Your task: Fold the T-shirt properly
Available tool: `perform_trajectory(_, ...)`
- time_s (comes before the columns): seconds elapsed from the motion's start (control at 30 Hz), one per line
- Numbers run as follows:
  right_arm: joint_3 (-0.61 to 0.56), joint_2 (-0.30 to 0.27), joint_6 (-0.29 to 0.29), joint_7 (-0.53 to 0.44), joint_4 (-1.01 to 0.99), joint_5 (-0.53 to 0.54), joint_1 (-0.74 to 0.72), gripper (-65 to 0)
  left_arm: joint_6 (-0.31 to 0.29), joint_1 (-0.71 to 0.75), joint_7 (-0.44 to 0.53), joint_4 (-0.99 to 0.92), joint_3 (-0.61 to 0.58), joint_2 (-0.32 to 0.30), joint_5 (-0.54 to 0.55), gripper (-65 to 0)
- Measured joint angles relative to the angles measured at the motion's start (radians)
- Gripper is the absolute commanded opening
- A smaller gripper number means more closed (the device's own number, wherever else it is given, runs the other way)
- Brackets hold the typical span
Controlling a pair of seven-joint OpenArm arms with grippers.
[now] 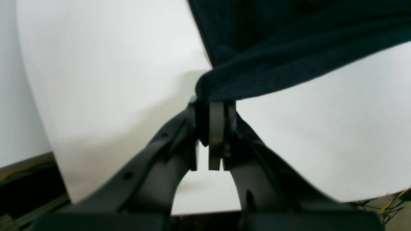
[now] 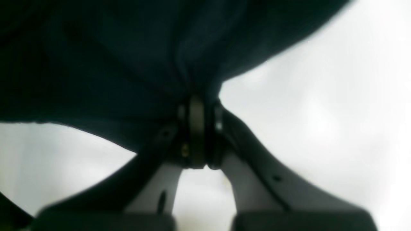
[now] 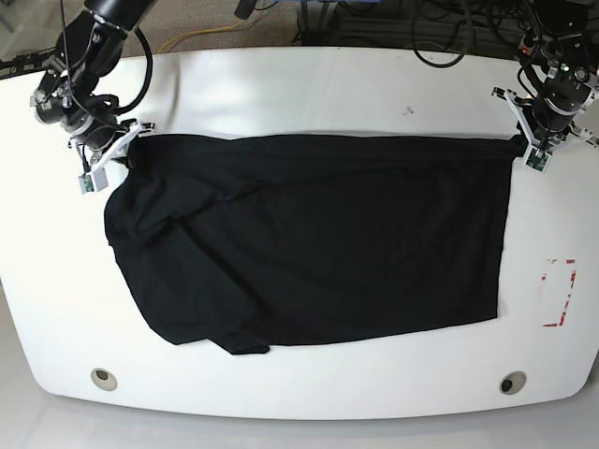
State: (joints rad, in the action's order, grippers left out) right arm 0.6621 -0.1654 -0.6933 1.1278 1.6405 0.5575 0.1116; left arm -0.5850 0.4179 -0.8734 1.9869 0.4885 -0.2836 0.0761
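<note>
The black T-shirt [image 3: 309, 234] lies spread across the white table [image 3: 309, 89], its far edge pulled into a straight line between my two grippers. On the base view's right, my left gripper [image 3: 520, 143] is shut on the T-shirt's far right corner; in the left wrist view, bunched fabric [image 1: 289, 48] comes out of the closed left gripper [image 1: 215, 104]. My right gripper [image 3: 129, 150], on the base view's left, is shut on the far left corner. The right wrist view shows cloth [image 2: 128, 57] gathered at the tips of the right gripper [image 2: 197, 102]. The near left part lies wrinkled.
Red tape marks [image 3: 558, 292] sit near the table's right edge. Two round holes [image 3: 104, 378] [image 3: 511, 383] are at the near corners. Cables [image 3: 440, 23] lie beyond the table's far edge.
</note>
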Motion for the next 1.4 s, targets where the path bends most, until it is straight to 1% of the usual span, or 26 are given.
perform_trajectory(0.07,0.032,-0.006,-0.006,0.017,0.078,0.011,0.047,-65.0,0.000,-0.007,0.011,0.000,-0.015,0.002,0.003,-65.0)
perform_trajectory(0.1,0.049,-0.004,-0.006,0.037,0.112,0.005,0.072,-65.0,0.001,-0.008,0.040,0.000,-0.028,0.006,-0.005,-65.0)
perform_trajectory(0.17,0.069,0.000,-0.005,0.052,0.158,-0.002,0.110,-65.0,0.006,-0.013,0.082,0.000,-0.047,0.027,-0.017,-65.0)
perform_trajectory(0.23,0.080,-0.002,-0.006,0.055,0.191,-0.006,0.145,-65.0,0.009,-0.015,0.096,0.000,-0.071,0.051,-0.016,-65.0)
perform_trajectory(0.3,0.084,-0.004,-0.003,0.060,0.202,-0.012,0.151,-65.0,0.044,-0.024,0.085,-0.001,-0.109,0.076,-0.021,-65.0)
perform_trajectory(0.33,0.083,-0.005,-0.004,0.061,0.204,-0.011,0.141,-65.0,0.080,-0.037,0.076,-0.002,-0.136,0.087,-0.031,-65.0)
perform_trajectory(0.37,0.081,-0.008,-0.005,0.061,0.204,-0.010,0.121,-65.0,0.104,-0.058,0.073,-0.005,-0.164,0.095,-0.030,-65.0)
perform_trajectory(0.43,0.076,-0.029,-0.007,0.061,0.201,-0.005,0.072,-65.0,0.142,-0.101,0.084,-0.005,-0.213,0.099,-0.015,-65.0)
perform_trajectory(0.5,0.077,-0.053,-0.007,0.054,0.187,-0.002,0.021,-65.0,0.190,-0.135,0.084,-0.004,-0.256,0.100,-0.026,-64.9)
perform_trajectory(0.6,0.078,-0.089,-0.005,0.055,0.122,-0.007,-0.081,-65.0,0.253,-0.201,0.079,-0.004,-0.334,0.099,-0.024,-64.9)
perform_trajectory(0.73,0.076,-0.132,-0.004,0.059,-0.008,-0.010,-0.212,-65.0,0.294,-0.288,0.072,-0.004,-0.398,0.100,-0.015,-64.9)
perform_trajectory(0.8,0.072,-0.161,-0.005,0.060,-0.073,-0.011,-0.279,-65.0,0.294,-0.351,0.024,-0.010,-0.403,0.102,-0.011,-64.9)
perform_trajectory(0.93,-0.007,-0.215,0.000,0.060,-0.150,-0.023,-0.378,-65.0,0.301,-0.472,-0.045,-0.028,-0.398,0.101,-0.022,-64.9)
perform_trajectory(1.07,-0.101,-0.257,-0.008,0.002,-0.206,0.004,-0.480,-65.0,0.299,-0.593,-0.067,-0.029,-0.397,0.100,-0.021,-64.9)
perform_trajectory(1.1,-0.130,-0.275,-0.006,0.002,-0.229,-0.012,-0.517,-65.0,0.299,-0.633,-0.091,-0.029,-0.397,0.099,-0.016,-64.9)
perform_trajectory(1.2,-0.206,-0.316,0.007,0.008,-0.286,-0.013,-0.602,-65.0,0.298,-0.728,-0.145,-0.029,-0.396,0.094,-0.014,-64.9)
perform_trajectory(1.27,-0.256,-0.335,0.019,-0.002,-0.320,-0.014,-0.676,-65.0,0.299,-0.808,-0.147,-0.029,-0.396,0.088,-0.013,-64.9)
perform_trajectory(1.37,-0.366,-0.375,0.020,-0.027,-0.373,-0.009,-0.790,-65.0,0.298,-0.904,-0.151,-0.026,-0.395,0.051,-0.012,-64.9)
perform_trajectory(1.4,-0.396,-0.379,0.019,-0.029,-0.385,-0.005,-0.826,-65.0,0.299,-0.928,-0.154,-0.024,-0.394,0.044,-0.016,-64.9)
